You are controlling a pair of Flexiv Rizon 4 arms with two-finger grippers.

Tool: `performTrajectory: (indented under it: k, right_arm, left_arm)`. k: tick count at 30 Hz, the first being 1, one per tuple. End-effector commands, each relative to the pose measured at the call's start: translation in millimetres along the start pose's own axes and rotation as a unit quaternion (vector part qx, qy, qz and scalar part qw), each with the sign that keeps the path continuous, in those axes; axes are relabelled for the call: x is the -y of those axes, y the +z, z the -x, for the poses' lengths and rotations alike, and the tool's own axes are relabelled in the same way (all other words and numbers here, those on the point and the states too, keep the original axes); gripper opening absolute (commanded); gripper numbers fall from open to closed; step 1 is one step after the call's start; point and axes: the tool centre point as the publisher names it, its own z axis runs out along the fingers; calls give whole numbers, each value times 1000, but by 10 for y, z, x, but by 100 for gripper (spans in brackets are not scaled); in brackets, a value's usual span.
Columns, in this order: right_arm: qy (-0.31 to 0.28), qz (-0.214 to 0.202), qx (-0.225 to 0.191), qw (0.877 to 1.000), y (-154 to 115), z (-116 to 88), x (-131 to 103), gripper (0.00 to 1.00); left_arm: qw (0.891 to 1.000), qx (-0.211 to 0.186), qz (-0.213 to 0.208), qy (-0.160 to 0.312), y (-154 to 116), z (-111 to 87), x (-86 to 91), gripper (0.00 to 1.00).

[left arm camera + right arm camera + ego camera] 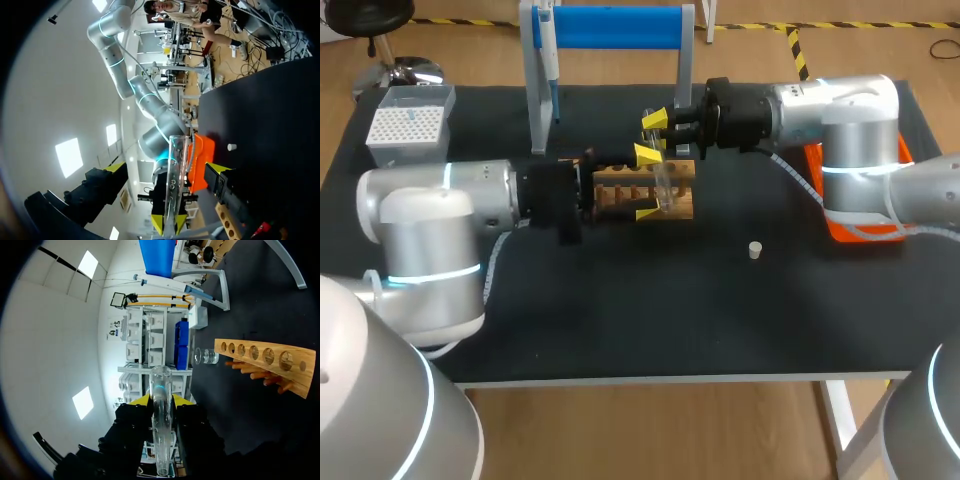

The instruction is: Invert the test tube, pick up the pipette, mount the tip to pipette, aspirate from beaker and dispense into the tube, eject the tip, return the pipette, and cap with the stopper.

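Note:
My right gripper (655, 130) is shut on a clear glass test tube (666, 187), held over the wooden rack (620, 190). In the right wrist view the tube (161, 430) runs out between my right gripper's (161, 400) yellow tips. My left gripper (648, 184) stands open around the tube's free part, with its fingers apart on either side and not touching. In the left wrist view the tube (175, 180) stands between my left gripper's (167, 167) wide tips, and my right gripper (169, 222) pinches its far end. The pipette (548, 50) hangs on the blue stand (610, 28). A small white stopper (755, 250) lies on the table.
A white tip box (410, 125) sits at the back left. An orange tray (850, 225) lies under my right arm. A glass beaker (207, 356) stands beyond the rack (265, 360), near the stand's foot.

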Motion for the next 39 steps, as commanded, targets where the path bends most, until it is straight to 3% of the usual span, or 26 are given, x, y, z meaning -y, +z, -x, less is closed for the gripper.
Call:
performTrajectory:
  k: [1, 29, 34, 35, 36, 39]
  right_arm:
    - [0, 0, 1, 1000, -4, -7, 0, 0]
    - [0, 0, 1, 1000, -4, -7, 0, 0]
    - [0, 0, 1, 1000, -4, -7, 0, 0]
    - [0, 0, 1, 1000, -4, -7, 0, 0]
    - [0, 0, 1, 1000, -4, -7, 0, 0]
    - [0, 0, 1, 1000, -4, -7, 0, 0]
  left_arm:
    - [1000, 0, -4, 2, 79, -7, -35, 100]
    - [1000, -5, 3, 5, 224, 3, -168, 98]
    - [1000, -7, 1, 4, 232, -7, -164, 82]
    - [1000, -7, 0, 4, 233, -9, -164, 66]
    - [1000, -8, 0, 4, 234, -10, -164, 60]
    - [1000, -9, -1, 4, 238, -12, -163, 59]
